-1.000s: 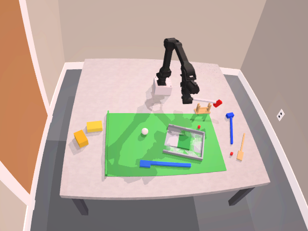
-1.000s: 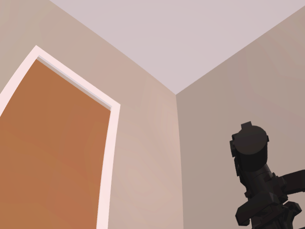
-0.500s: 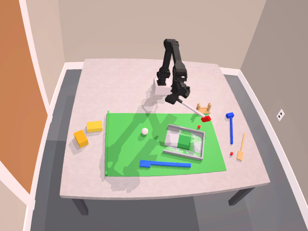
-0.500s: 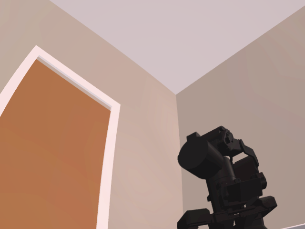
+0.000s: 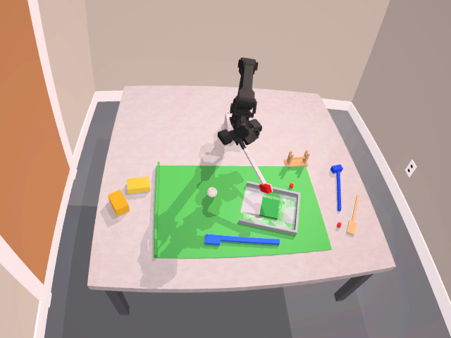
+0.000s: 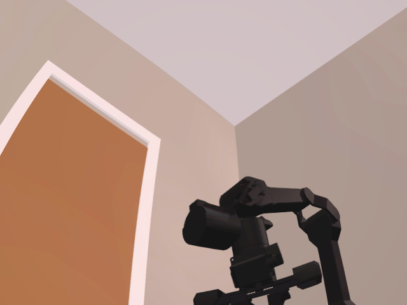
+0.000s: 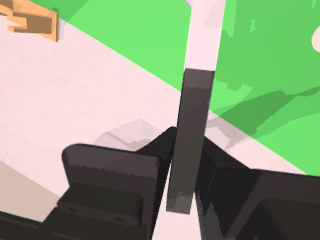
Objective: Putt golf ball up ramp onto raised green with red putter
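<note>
Bright, even light; soft arm shadows; edges perhaps slightly warped.

The black arm (image 6: 262,226) occupies the lower right, its linkage folded above the gripper (image 6: 256,293). To the gripper's left stands an orange door (image 6: 65,197) in a white frame (image 6: 144,213).

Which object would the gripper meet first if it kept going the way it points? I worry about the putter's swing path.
Probably the grey-walled raised green: the gripper, shut on the red putter, points there. Depth is unclear.
</note>
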You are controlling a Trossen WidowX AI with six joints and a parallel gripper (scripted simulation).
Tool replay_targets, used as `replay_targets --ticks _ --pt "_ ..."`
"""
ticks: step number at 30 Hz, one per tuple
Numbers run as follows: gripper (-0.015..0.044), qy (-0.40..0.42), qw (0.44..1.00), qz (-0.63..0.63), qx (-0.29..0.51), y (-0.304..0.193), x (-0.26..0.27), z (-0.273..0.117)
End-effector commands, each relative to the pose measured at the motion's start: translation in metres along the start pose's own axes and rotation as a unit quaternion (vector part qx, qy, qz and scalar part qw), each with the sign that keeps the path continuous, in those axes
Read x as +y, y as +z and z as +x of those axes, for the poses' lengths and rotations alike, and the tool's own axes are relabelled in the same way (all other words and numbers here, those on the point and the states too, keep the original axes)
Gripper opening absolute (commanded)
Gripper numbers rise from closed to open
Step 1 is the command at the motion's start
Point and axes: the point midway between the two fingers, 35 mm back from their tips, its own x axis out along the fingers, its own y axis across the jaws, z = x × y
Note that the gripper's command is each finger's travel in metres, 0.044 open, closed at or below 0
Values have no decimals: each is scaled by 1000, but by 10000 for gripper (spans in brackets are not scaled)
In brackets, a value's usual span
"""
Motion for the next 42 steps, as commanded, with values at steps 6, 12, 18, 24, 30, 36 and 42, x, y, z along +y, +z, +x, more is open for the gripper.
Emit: replay_targets --ticks 6,12,18,24,30,36,42 --pt "0 -2 987 157 26 -32 -37 -16" --pt "0 -1 965 258 45 -57 -57 -25" --pt "0 0 933 353 64 -85 -73 -34" --pt "0 0 929 363 67 -88 -75 -35" --pt "0 1 929 364 68 -86 -77 -18" --pt "0 2 929 364 69 -85 -79 4" --pt "0 2 929 364 69 -85 -80 7"
